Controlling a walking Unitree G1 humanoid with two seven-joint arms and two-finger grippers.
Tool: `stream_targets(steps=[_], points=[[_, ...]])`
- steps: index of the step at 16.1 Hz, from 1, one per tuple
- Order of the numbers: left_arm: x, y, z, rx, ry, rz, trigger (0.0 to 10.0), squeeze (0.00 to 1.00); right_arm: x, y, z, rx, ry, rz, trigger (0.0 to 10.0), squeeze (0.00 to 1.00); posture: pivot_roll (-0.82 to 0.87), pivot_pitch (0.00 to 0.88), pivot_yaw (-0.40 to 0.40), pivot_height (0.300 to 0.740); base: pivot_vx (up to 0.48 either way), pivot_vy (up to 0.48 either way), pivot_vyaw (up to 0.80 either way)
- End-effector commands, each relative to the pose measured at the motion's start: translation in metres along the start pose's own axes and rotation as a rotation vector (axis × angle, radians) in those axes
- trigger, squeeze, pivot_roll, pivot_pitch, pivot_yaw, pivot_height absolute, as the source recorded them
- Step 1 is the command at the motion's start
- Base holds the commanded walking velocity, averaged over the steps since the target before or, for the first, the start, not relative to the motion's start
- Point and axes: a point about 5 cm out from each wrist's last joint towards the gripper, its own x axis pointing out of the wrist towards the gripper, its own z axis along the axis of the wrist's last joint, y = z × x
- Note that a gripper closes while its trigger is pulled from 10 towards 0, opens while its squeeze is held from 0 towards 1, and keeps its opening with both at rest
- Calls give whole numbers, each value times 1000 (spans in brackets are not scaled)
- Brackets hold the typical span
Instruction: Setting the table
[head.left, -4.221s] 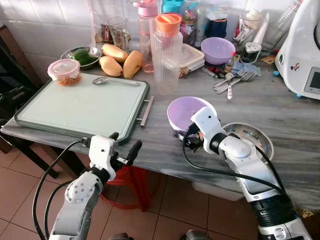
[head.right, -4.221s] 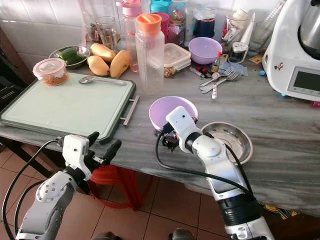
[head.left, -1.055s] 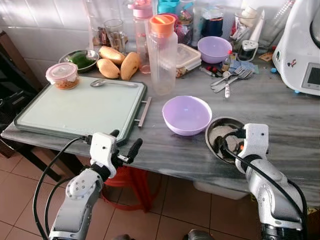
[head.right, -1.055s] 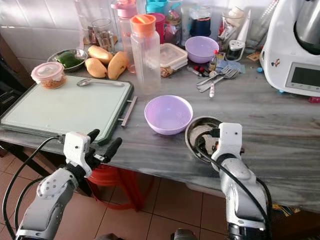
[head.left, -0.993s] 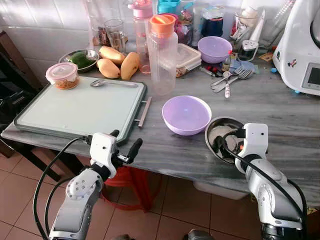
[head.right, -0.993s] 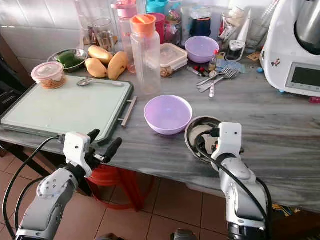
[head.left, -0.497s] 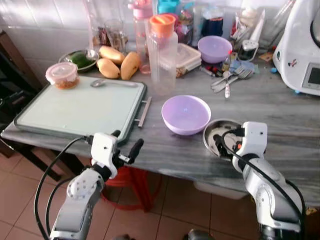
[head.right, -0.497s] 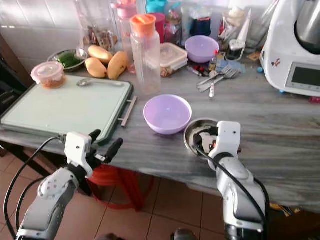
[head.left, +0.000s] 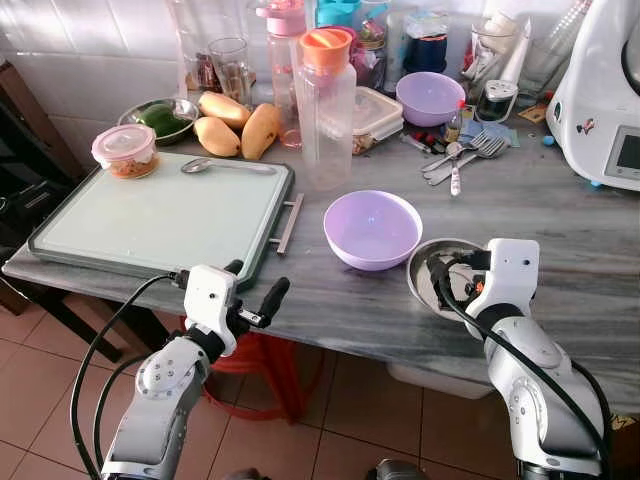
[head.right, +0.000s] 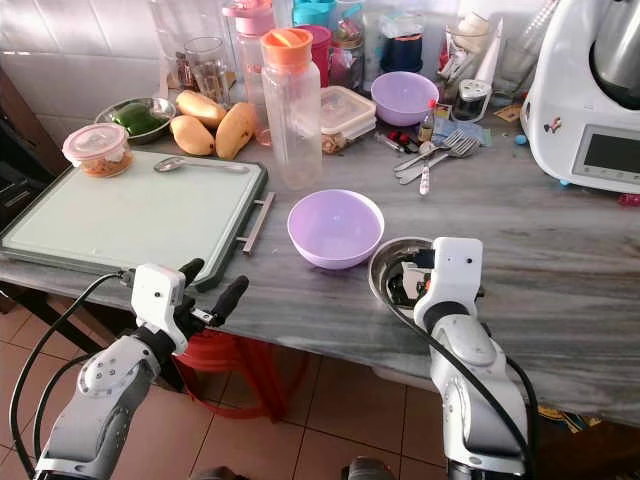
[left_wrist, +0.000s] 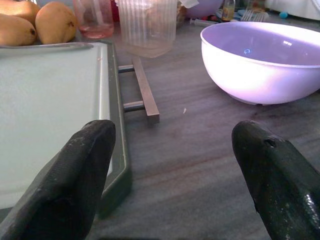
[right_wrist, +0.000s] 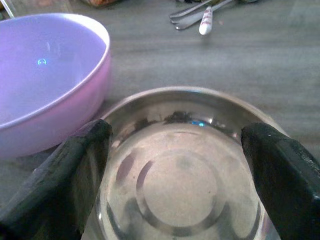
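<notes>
Locate the steel bowl (head.right: 392, 262) near the front edge of the grey marble counter (head.left: 560, 215), at about 5 o'clock from the counter's centre in the head views. Note that the right gripper (right_wrist: 175, 165) is positioned over this bowl with its two black fingers (right_wrist: 75, 170) spread wide, one near each side of the rim, grasping nothing; whether the fingers touch the rim cannot be determined. Observe the empty purple bowl (head.left: 372, 229) just beside the steel bowl at its 10 o'clock, rims close together. At 9 o'clock from the purple bowl you will find the green tray (head.left: 160, 215), its metal handle (left_wrist: 145, 90) facing the bowl. A spoon (head.left: 225, 165) lies on the tray's far edge, with a lidded food container (head.left: 126, 148) on its far left corner. At 11 o'clock from the purple bowl stands a clear bottle with an orange cap (head.left: 327, 100). The left gripper (head.left: 252, 290) hovers off the counter's front edge, below the tray's near right corner, fingers released and empty.
</notes>
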Motion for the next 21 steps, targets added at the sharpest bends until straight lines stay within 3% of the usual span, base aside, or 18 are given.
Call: stream_targets(steps=[1,6,21], points=[[1,1,0,11,6,2,10000,0,-1,0,-3,4,16,-8,10000,0,-85,0,53,740,0,0,0],[-1,0,-2,10,19,2,10000,0,12,-12,-13,-56,66,-5,10000,0,-78,0,55,740,0,0,0],[-1,-1,-3,11,30,-12,10000,0,15,17,-8,17,59,158,10000,0,-76,3,57,740,0,0,0]])
